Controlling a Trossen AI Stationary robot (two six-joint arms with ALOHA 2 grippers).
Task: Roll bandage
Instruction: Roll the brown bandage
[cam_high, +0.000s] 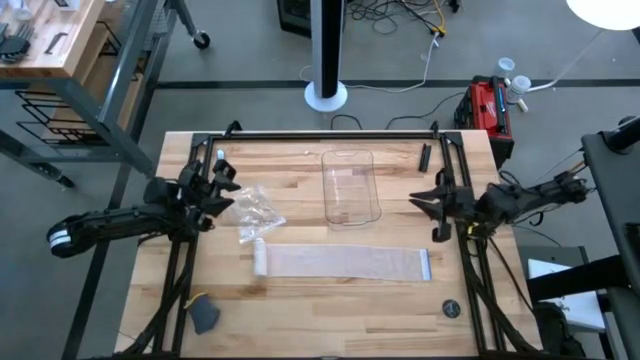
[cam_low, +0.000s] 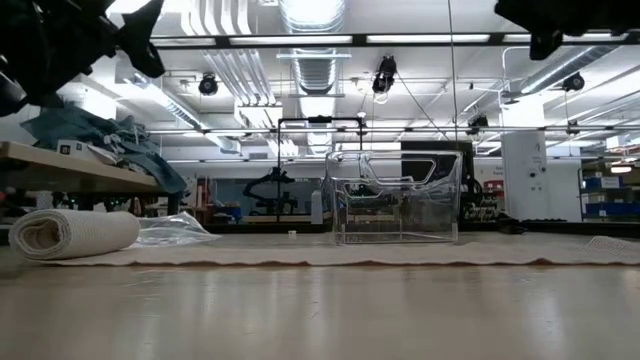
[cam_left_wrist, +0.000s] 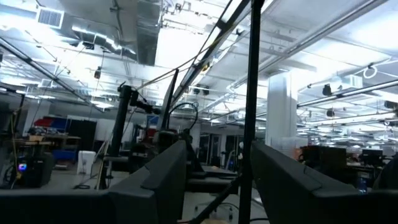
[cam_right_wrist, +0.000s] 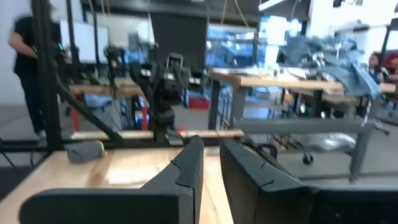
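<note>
The bandage (cam_high: 340, 262) is lying flat along the front half of the worktop (cam_high: 330, 320), stretching across it from left to right. Its left end is wound into a small roll (cam_high: 259, 259); the rest is spreading out as one flat strip toward the right. In the low view the roll (cam_low: 72, 233) is sitting on the worktop at the far left, with the unrolled strip (cam_low: 350, 255) running level across to the right edge.

Behind the strip, near the middle, a clear tray (cam_high: 351, 186) is standing on the worktop, apart from the bandage. A crumpled clear wrapper (cam_high: 250, 212) is lying just behind the roll, between it and the left hand.

The left hand (cam_high: 222, 195) is hanging over the left edge of the worktop, beside the wrapper and clear of the bandage. Its fingers (cam_left_wrist: 165, 180) are standing parted with a gap between them, and they are gripping nothing.

The right hand (cam_high: 432, 207) is hanging over the right side, behind the strip's right end and beside the tray, touching neither. Its fingers (cam_right_wrist: 186, 171) are sitting with only a narrow slit between them, nearly closed, and nothing is caught there.

A small dark disc (cam_high: 452, 309) is lying near the front right corner, and a dark grey scrap (cam_high: 205, 315) is lying near the front left
</note>
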